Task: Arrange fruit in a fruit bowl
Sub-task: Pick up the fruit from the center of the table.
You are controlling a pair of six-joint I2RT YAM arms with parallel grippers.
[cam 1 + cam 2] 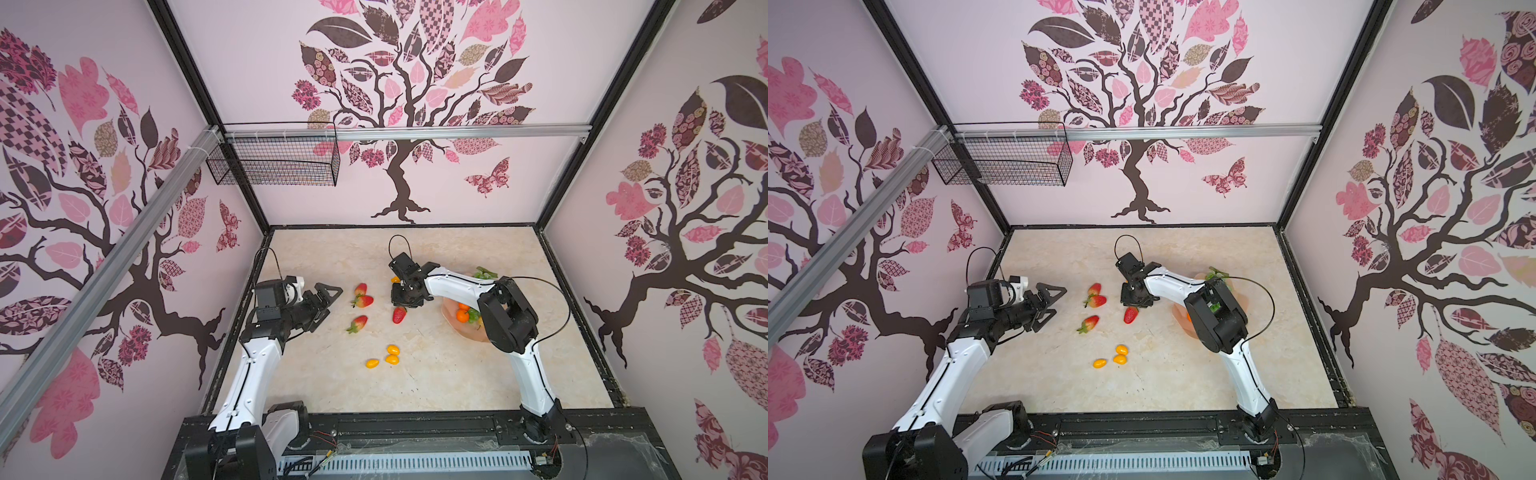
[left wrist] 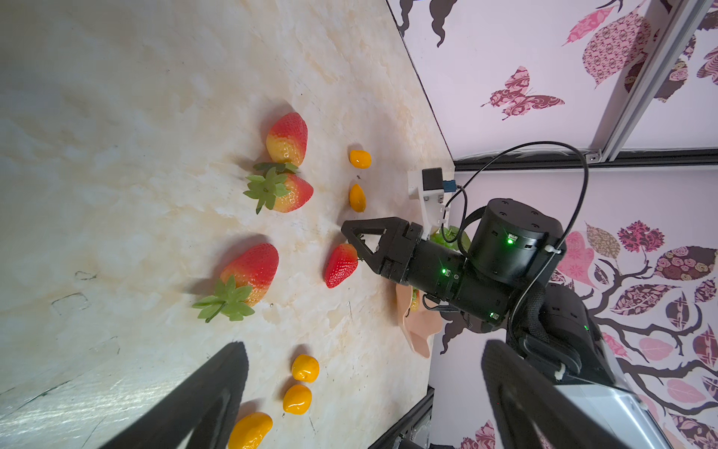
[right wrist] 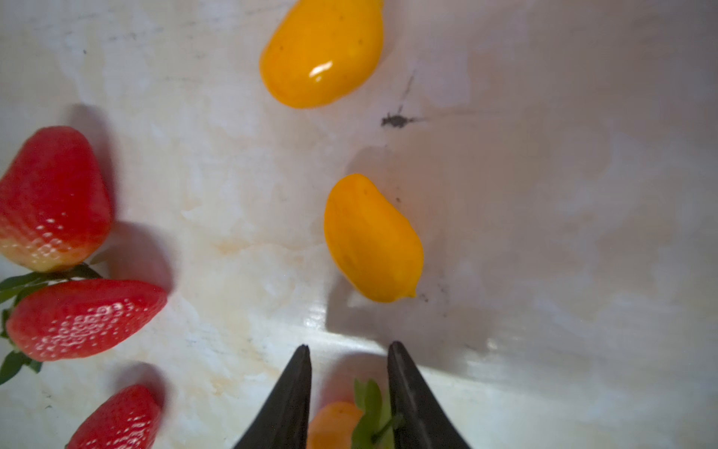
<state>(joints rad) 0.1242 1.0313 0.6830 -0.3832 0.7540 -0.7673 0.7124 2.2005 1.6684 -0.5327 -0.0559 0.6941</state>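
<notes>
Two black fingers of my right gripper [image 3: 349, 350] stand close on either side of a strawberry [image 3: 334, 421], at its leafy top; whether they bite yet, I cannot tell. Pinching only leaves on glossy plastic could let it slip during the carry to the fruit bowl [image 1: 467, 334], at three o'clock in a top view. My left gripper [image 1: 331, 307] hangs spread at nine o'clock.

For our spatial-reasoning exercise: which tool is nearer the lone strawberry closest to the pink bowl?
Right. The right tool straddles the leafy end of the strawberry; the left tool sits apart, beyond the strawberry pair.
</notes>
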